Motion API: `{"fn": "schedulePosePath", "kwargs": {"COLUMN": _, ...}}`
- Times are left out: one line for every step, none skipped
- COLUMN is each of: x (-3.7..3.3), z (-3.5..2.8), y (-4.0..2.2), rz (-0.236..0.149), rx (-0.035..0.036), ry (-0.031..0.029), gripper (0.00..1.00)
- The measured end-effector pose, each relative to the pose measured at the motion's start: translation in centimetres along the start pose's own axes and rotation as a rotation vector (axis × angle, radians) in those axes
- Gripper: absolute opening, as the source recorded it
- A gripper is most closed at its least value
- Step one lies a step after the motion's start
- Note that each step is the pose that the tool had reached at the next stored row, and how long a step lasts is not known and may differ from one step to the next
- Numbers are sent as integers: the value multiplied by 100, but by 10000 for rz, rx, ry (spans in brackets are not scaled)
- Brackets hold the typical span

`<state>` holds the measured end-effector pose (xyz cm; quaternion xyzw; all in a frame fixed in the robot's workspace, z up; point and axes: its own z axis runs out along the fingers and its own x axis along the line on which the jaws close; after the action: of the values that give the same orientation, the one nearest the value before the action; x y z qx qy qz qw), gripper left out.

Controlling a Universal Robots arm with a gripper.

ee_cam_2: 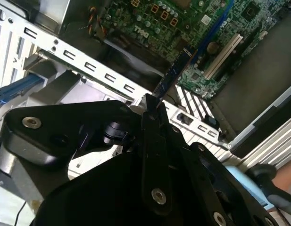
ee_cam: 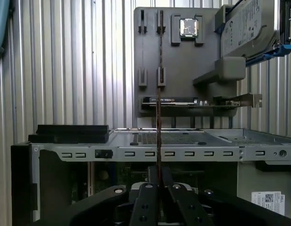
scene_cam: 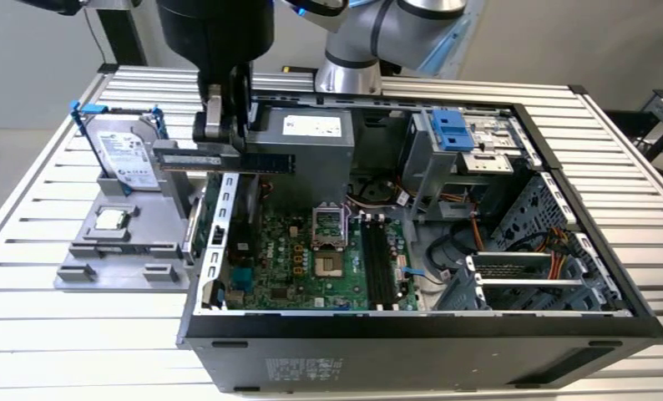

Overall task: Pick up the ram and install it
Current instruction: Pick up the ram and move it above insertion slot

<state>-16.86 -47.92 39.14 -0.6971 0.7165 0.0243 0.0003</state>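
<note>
Gripper (scene_cam: 222, 140) fingers (ee_cam: 146, 202) are clamping shut on the ram (scene_cam: 267, 163), holding it level over the open computer case's (scene_cam: 421, 351) side wall. Fingers are hiding the gripped section.

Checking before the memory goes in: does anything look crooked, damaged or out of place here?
Nothing stands out. The ram sits straight in the shut gripper above the case wall; the hard drive and processor rest in their grey holder.
</note>
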Motion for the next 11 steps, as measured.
{"fn": "schedulePosePath", "kwargs": {"x": -1, "z": -1, "y": -25, "rz": 0, "rx": 0, "ry": -1, "gripper": 0}}
{"fn": "schedulePosePath", "kwargs": {"x": -1, "z": -1, "y": -50, "rz": 1, "rx": 0, "ry": 0, "gripper": 0}}
{"fn": "schedulePosePath", "kwargs": {"x": -2, "z": -2, "y": -67, "rz": 0, "rx": -1, "ry": 0, "gripper": 0}}
{"fn": "schedulePosePath", "kwargs": {"x": -2, "z": -2, "y": -81, "rz": 1, "rx": 0, "ry": 0, "gripper": 0}}
{"fn": "schedulePosePath", "kwargs": {"x": -3, "z": -3, "y": -94, "rz": 1, "rx": 0, "ry": 0, "gripper": 0}}
{"fn": "schedulePosePath", "kwargs": {"x": -3, "z": -3, "y": -103, "rz": 1, "rx": 0, "ry": 0, "gripper": 0}}
{"fn": "schedulePosePath", "kwargs": {"x": -3, "z": -3, "y": -109, "rz": 1, "rx": 0, "ry": -1, "gripper": 0}}
{"fn": "schedulePosePath", "kwargs": {"x": -3, "z": -3, "y": -115, "rz": -2, "rx": 0, "ry": -1, "gripper": 0}}
{"fn": "schedulePosePath", "kwargs": {"x": -3, "z": -4, "y": -115, "rz": -1, "rx": 0, "ry": 0, "gripper": 0}}
{"fn": "schedulePosePath", "kwargs": {"x": -3, "z": -4, "y": -115, "rz": 0, "rx": 0, "ry": -1, "gripper": 0}}
{"fn": "schedulePosePath", "kwargs": {"x": -3, "z": -4, "y": -116, "rz": 1, "rx": 0, "ry": -1, "gripper": 0}}
